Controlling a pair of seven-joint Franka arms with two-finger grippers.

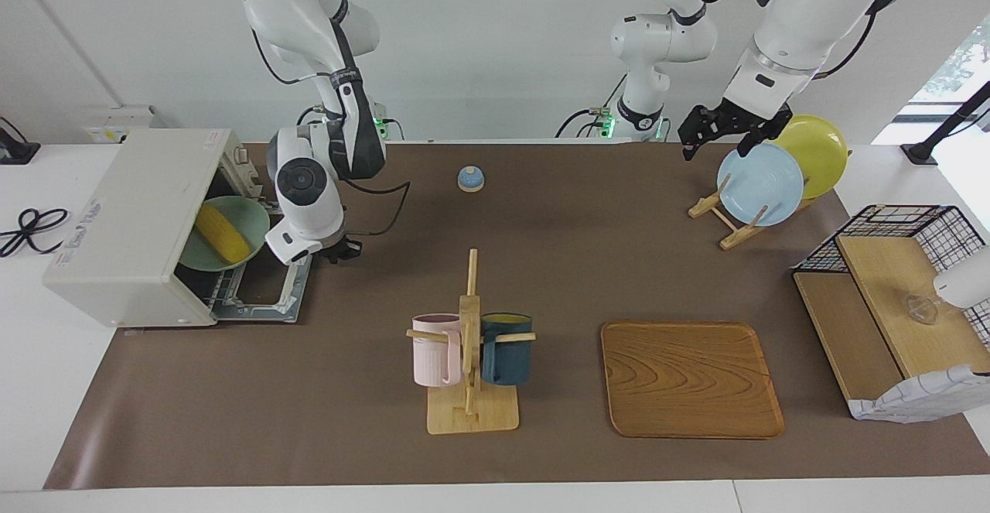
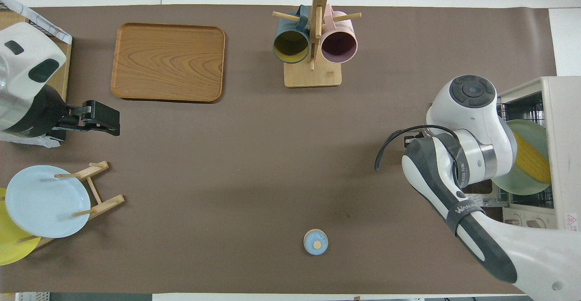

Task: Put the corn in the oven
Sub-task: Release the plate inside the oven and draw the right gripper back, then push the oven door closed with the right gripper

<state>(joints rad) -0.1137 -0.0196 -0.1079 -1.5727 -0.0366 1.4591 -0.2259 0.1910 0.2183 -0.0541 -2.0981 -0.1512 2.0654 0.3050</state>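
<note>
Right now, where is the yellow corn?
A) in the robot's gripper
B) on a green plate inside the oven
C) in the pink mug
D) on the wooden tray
B: the corn lies on a green plate inside the oven, whose door hangs open; the right gripper is outside and holds nothing.

One camera looks from high across the table toward both arms; the other looks steeply down from above them, sharing the whole tabletop.
</note>
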